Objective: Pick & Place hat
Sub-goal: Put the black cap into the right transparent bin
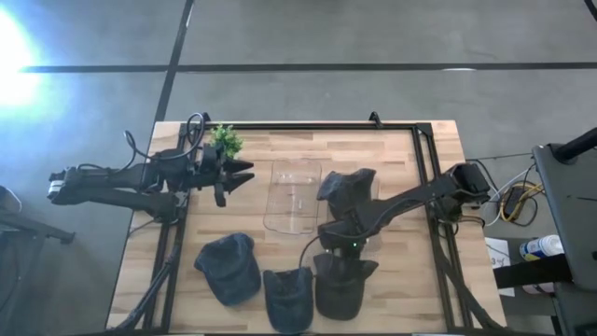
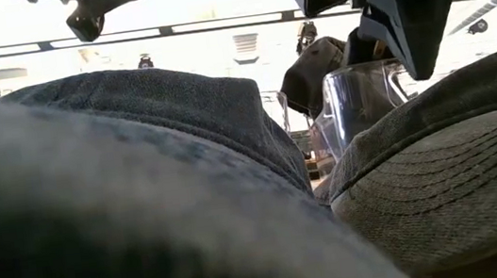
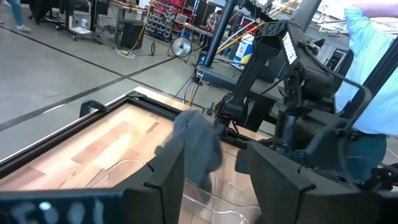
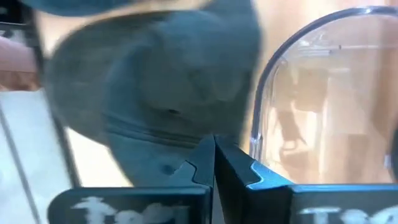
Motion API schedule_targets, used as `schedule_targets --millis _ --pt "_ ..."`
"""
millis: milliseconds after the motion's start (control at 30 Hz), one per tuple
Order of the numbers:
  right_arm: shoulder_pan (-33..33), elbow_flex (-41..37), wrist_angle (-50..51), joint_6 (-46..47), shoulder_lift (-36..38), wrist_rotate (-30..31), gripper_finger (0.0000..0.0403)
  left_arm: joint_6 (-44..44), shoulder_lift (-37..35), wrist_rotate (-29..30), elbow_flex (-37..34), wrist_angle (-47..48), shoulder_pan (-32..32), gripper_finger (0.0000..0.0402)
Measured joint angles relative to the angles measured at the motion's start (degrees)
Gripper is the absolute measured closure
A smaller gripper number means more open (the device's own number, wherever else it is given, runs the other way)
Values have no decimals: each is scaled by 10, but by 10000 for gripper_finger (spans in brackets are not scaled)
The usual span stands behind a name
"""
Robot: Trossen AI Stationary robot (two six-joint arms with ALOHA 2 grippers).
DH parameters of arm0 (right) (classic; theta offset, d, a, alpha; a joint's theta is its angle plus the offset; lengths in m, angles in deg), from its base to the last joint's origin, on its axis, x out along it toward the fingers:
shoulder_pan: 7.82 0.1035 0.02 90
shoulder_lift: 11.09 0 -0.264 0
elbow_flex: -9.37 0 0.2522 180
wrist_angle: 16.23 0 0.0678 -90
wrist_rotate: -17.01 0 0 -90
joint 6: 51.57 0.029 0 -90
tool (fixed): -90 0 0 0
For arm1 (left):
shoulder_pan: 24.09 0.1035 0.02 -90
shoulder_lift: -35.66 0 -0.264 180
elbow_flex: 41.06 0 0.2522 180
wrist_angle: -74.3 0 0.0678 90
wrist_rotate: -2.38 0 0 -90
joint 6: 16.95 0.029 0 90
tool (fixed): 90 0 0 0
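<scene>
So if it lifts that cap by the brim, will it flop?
Probably. The cap looks like soft dark cloth with a slumped crown, so the crown should sag, though the stitched brim may stay stiffer. It seems light and unlikely to slip.

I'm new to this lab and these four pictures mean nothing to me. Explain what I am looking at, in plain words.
This is a robot with two dark arms at a light wooden table. One picture looks straight down from above, one looks level across the tabletop, and two come from cameras on the arms' wrists. On the table lie a row of three dark denim hats and a fourth dark denim hat beside a clear plastic bin. A small green plant stands near the left arm. The left end effector hangs open by the plant. The right end effector is shut, down among the hats; whether it pinches fabric cannot be told.
</scene>
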Motion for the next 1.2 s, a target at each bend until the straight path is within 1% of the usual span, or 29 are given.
schedule_targets --millis 133,300,433,500,667,733,867,1200 --pt "-18 -15 18 -18 -3 31 394 0 0 0 1 0 0 236" --pt "-41 -22 14 -33 -2 29 394 0 0 0 1 0 0 236" --pt "-45 -23 -5 -36 -2 22 394 -1 0 0 1 0 0 236" --pt "-45 -23 -19 -32 -2 4 394 -1 0 0 1 0 0 236" --pt "-34 -23 -85 12 -2 -100 394 -1 0 0 1 0 0 236" --pt "-22 -23 -107 29 0 -117 391 0 0 0 1 0 0 236" --pt "5 -12 -111 54 1 -131 371 0 0 0 1 0 1 236" --pt "54 7 -127 115 1 -132 292 2 0 0 -1 0 2 236"
